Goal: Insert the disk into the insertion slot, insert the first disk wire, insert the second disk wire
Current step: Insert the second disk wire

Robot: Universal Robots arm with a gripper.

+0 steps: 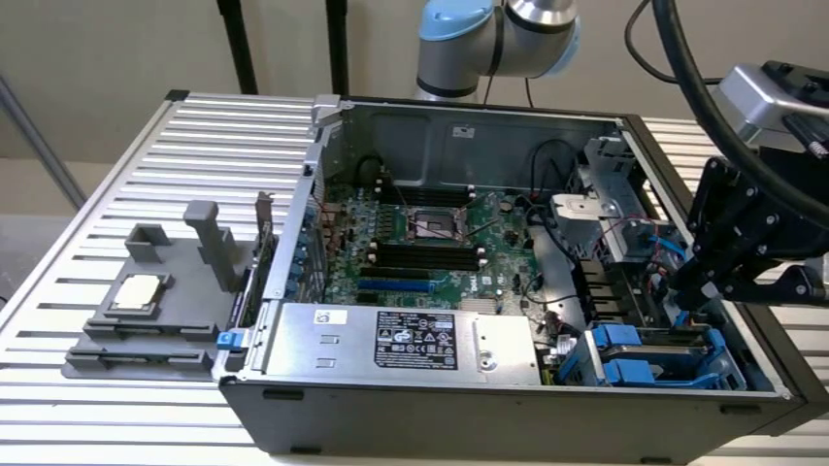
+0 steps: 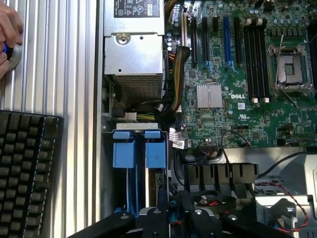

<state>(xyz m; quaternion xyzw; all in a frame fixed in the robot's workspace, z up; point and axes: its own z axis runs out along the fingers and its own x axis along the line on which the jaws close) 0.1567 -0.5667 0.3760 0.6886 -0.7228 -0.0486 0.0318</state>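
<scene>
The insertion slot [image 1: 654, 354], a dark-grey drive bay with blue plastic fittings, sits in the open case's front corner on the exterior view's right. In the wrist view two blue carrier handles [image 2: 139, 151] stand side by side in the insertion slot [image 2: 116, 198], and a dark edge of the disk [image 2: 158, 179] shows under one of them. My black gripper [image 1: 689, 309] hangs just above the far end of the bay. Its fingertips [image 2: 162, 206] stand close together with a bit of blue disk wire [image 2: 172, 214] between them. A thin blue wire [image 2: 130, 191] runs along the bay.
The silver power-supply box [image 1: 388, 340] lies beside the bay. The motherboard [image 1: 428, 262] with its black CPU socket [image 1: 434, 223] fills the case floor. A grey fixture [image 1: 143, 311] stands on the slatted table. A black keyboard [image 2: 27, 168] and a person's hand [image 2: 7, 34] are outside the case.
</scene>
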